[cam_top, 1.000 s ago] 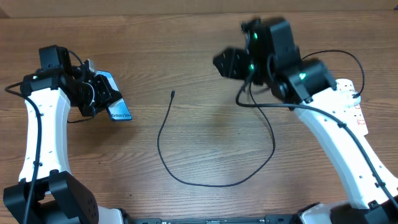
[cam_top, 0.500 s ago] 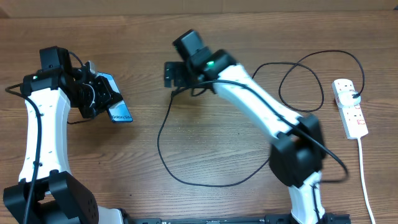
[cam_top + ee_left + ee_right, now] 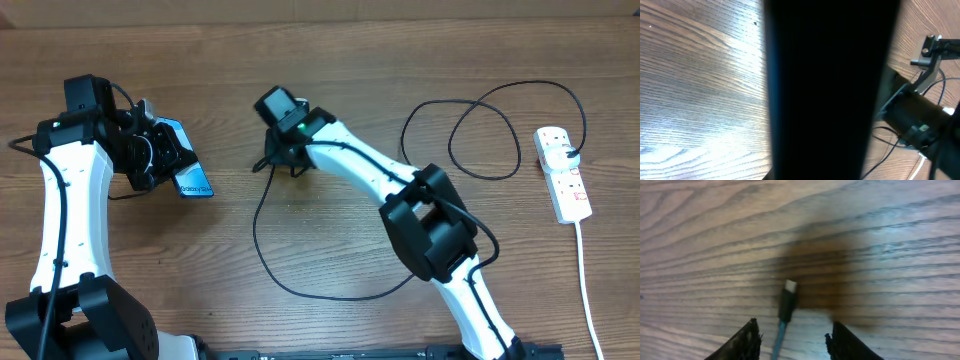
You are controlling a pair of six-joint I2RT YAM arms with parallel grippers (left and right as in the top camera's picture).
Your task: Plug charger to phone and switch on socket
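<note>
Between the parted fingers of my right claw (image 3: 792,326), I see one charger (image 3: 788,300) tip lying ungripped, one phone (image 3: 190,178) clamped in my left claw (image 3: 158,158), one socket (image 3: 563,175) well off from both claws

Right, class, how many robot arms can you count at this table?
2. The left arm is at the left side of the table, holding the phone. The right arm reaches across the middle to the tip of the black cable. None seems hidden.
</note>
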